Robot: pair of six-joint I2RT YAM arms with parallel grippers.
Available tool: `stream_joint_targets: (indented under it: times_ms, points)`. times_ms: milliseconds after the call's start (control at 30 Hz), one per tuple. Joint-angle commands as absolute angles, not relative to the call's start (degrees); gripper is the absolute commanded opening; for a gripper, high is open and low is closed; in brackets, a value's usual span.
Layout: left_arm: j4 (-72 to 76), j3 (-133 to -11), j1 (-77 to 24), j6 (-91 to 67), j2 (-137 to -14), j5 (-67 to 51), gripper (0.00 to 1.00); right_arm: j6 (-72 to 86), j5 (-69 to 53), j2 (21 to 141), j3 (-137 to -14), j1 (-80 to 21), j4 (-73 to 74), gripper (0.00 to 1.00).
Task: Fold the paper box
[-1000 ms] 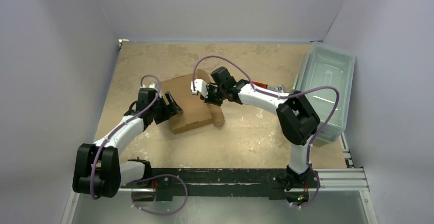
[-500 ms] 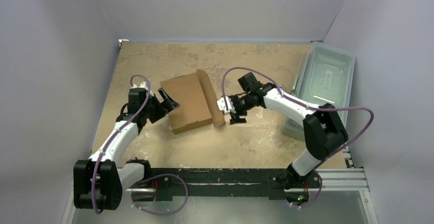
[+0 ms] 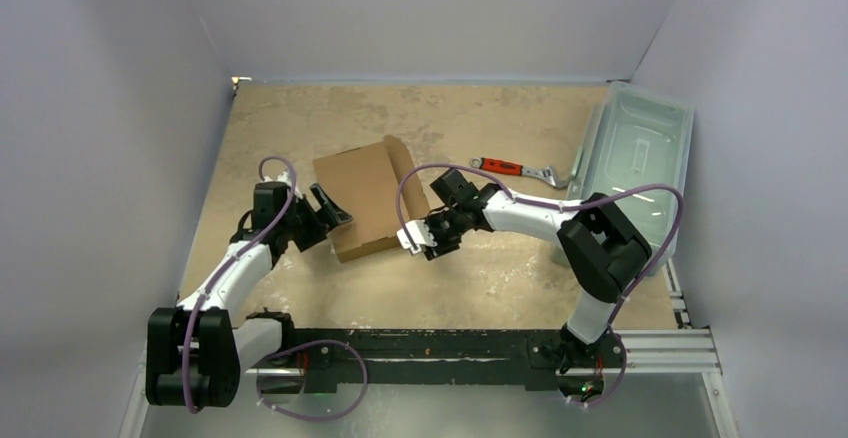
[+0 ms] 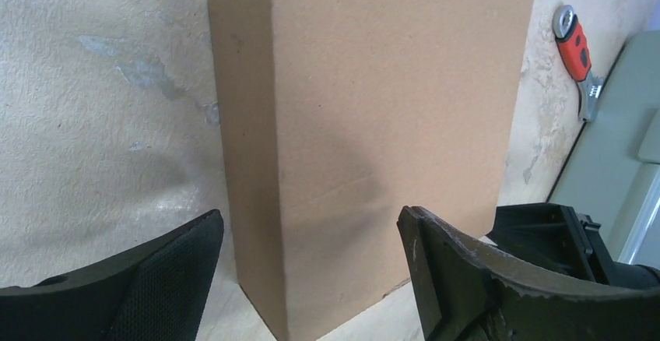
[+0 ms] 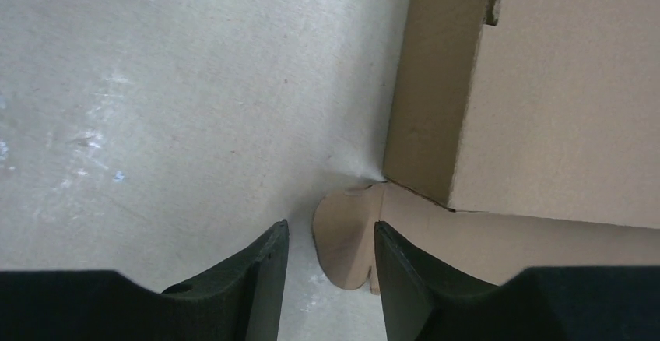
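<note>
The left gripper (image 4: 311, 216) stands wide, its two black fingers (image 4: 159, 271) spread to either side of the near corner of the plain brown cardboard paper box (image 4: 373, 100). Whether either pad touches the card I cannot tell. The right gripper (image 5: 331, 230) is only partly spread, with a narrow gap between its dark fingers (image 5: 253, 282). A rounded cardboard tab (image 5: 348, 251) that sticks out at the foot of the box's corner lies in that gap, not pinched, since a strip of table surface shows between the tab and one finger. Seen from above, the paper box sits as a shallow rectangular block near the middle of the worn tan table (image 3: 300, 118), with a long flap (image 3: 405, 173) raised along its right side. The left gripper is at the box's left edge and the right gripper at its near right corner, so the box lies between the two arms. Further right and well apart from the box, a red-handled adjustable wrench (image 3: 515, 169) lies flat on the table — just beside the translucent grey-green plastic bin (image 3: 640, 158) at the table's right edge.
</note>
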State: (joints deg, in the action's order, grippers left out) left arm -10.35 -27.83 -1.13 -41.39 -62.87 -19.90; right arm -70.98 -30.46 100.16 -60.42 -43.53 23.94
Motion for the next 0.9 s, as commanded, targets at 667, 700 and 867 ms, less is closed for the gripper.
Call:
stream_joint_targets:
  times_ms: [667, 700, 867]
  points:
    - [-7.47, -26.64, -0.68, -39.02, -63.7, -19.16, 0.77, -57.86, -28.08, 100.8, -61.29, -43.77, 14.95, 0.2]
    - [-7.47, -26.68, -0.7, -39.02, -63.76, -19.16, 0.77, -57.46, -28.0, 100.88, -61.45, -43.77, 14.96, 0.2]
    - [-7.65, -26.72, -0.66, -38.94, -63.81, -19.08, 0.77, -55.61, -27.77, 100.75, -62.31, -42.87, 15.12, 0.21]
